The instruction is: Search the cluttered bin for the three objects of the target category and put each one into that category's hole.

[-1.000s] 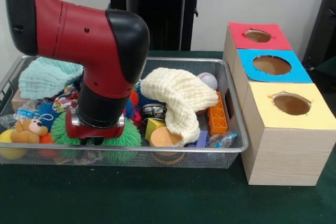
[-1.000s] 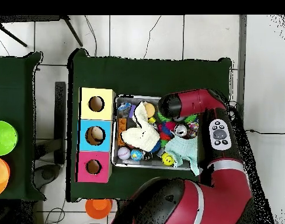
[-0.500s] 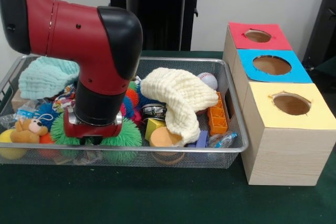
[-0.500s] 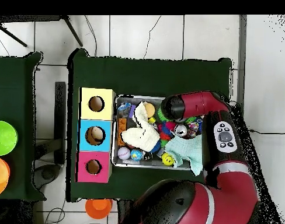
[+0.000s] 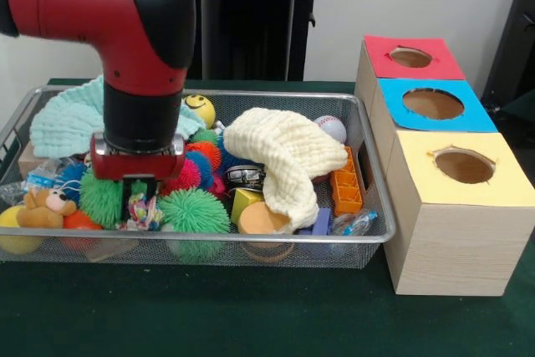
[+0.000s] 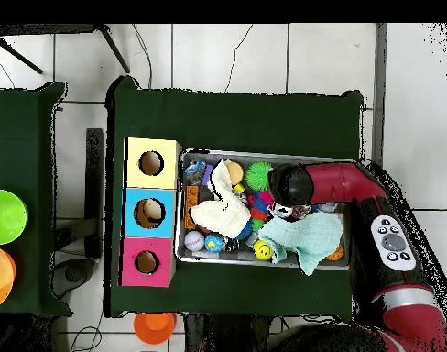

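My gripper [image 5: 142, 205] hangs over the left half of the silver wire-mesh bin [image 5: 251, 241], low above the toys. It is shut on a small white fabric bundle printed with red, blue, yellow and green patches [image 5: 145, 214], which hangs between its fingers next to a green spiky ball [image 5: 194, 211]. I see no other printed bundle clearly. The hole with the yellow surround [image 5: 464, 165] is in the nearest wood-grain box, right of the bin. In the overhead view the arm's wrist [image 6: 291, 183] covers the gripper; the bin [image 6: 229, 153] and the yellow hole [image 6: 151, 163] show.
A cream cloth [image 5: 284, 156] lies over the bin's middle and a mint cloth [image 5: 58, 123] at its far left. Spiky balls, a smiley ball [image 5: 198, 109], a baseball [image 5: 332, 128] and an orange block [image 5: 345, 186] fill the bin. Blue-surround [image 5: 432, 104] and red-surround [image 5: 410, 58] holes lie behind the yellow one.
The arm has moved left in the front view and risen. The printed bundle now hangs in the gripper between the spiky balls.
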`<control>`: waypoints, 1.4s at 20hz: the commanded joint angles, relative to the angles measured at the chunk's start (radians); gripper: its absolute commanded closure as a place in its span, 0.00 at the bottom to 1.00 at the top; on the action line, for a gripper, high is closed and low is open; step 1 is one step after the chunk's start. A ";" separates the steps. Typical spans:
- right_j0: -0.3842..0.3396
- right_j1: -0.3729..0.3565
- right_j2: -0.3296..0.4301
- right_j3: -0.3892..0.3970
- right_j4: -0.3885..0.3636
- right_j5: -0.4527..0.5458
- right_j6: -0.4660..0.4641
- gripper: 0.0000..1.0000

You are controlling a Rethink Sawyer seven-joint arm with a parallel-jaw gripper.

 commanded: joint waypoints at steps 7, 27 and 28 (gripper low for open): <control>-0.084 -0.203 0.196 0.282 0.055 0.006 -0.186 1.00; -0.449 -0.077 0.732 0.483 0.241 -0.178 -0.169 1.00; -0.454 -0.066 0.741 0.487 0.235 -0.180 -0.164 1.00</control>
